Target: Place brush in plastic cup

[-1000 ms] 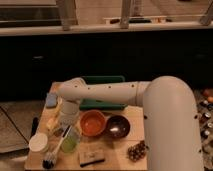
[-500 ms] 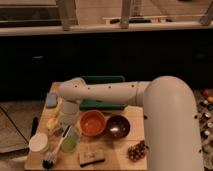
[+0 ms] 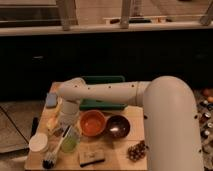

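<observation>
The brush (image 3: 55, 150) lies slanted at the table's front left. Its dark bristle head (image 3: 48, 161) is low near the front edge, and its white handle runs up to the right toward my gripper (image 3: 67, 131). The plastic cup (image 3: 70, 142), translucent with a yellow-green bottom, stands just below and right of the gripper, right beside the brush handle. The gripper hangs from the white wrist (image 3: 69, 111) directly above the cup's left rim. Whether it touches the handle is not visible.
A round white container (image 3: 38, 143) stands left of the brush. An orange bowl (image 3: 93, 122) and a dark bowl (image 3: 118, 126) sit right of the cup. A tan block with a dark front edge, a brown cluster (image 3: 135, 150), a green tray (image 3: 102, 92) and a blue sponge (image 3: 51, 100) are also there.
</observation>
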